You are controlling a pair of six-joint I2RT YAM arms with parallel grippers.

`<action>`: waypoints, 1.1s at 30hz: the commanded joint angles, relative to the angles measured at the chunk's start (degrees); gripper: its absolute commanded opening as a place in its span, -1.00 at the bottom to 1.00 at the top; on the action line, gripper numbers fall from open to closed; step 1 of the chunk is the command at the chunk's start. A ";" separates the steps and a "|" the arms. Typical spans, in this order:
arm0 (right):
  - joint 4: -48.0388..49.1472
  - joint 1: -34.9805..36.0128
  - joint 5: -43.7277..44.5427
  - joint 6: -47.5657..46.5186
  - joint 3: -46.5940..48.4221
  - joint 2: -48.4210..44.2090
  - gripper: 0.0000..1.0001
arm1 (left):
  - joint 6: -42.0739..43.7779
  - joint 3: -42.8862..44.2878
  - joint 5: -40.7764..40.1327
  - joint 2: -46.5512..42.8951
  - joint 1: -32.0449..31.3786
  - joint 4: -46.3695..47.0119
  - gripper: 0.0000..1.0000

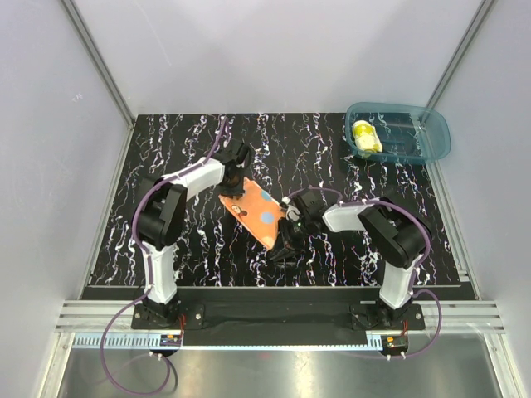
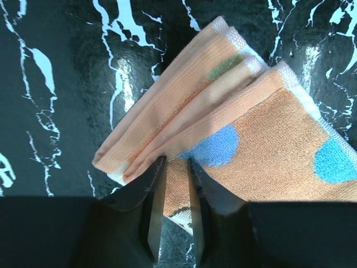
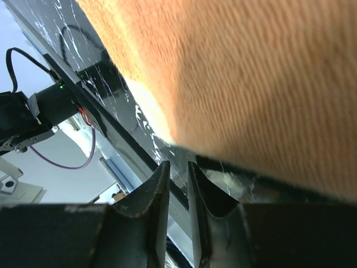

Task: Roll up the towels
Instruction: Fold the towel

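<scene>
The orange towel [image 1: 257, 214] with light-blue patches lies partly folded on the black marbled table [image 1: 182, 149], between my two grippers. In the left wrist view its folded layers [image 2: 184, 106] bunch up right at the fingertips. My left gripper [image 1: 235, 178] [image 2: 175, 162] sits at the towel's far left end, jaws a narrow gap apart over the flat cloth, nothing pinched. My right gripper [image 1: 290, 240] [image 3: 177, 163] is at the towel's near right end, narrowly open and empty, with the towel [image 3: 251, 72] just beyond its tips. The yellow towel [image 1: 366, 137] lies rolled in the bin.
A translucent teal plastic bin [image 1: 436, 133] stands at the table's far right corner. Grey walls close in the table on three sides. The black front rail [image 1: 274, 292] runs along the near edge between the arm bases.
</scene>
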 commanded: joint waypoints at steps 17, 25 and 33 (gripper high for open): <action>-36.69 -7.41 43.73 -2.70 13.20 -42.92 0.27 | 4.09 -5.70 -14.58 -27.41 -17.11 -6.98 -0.12; -40.83 -10.40 51.05 -2.09 11.35 -49.37 0.43 | 3.92 -18.65 -11.24 -30.07 -31.19 4.28 0.35; -39.25 -11.01 49.03 -2.52 9.06 -47.61 0.44 | 7.87 -18.13 -11.32 -21.37 -37.07 7.36 0.28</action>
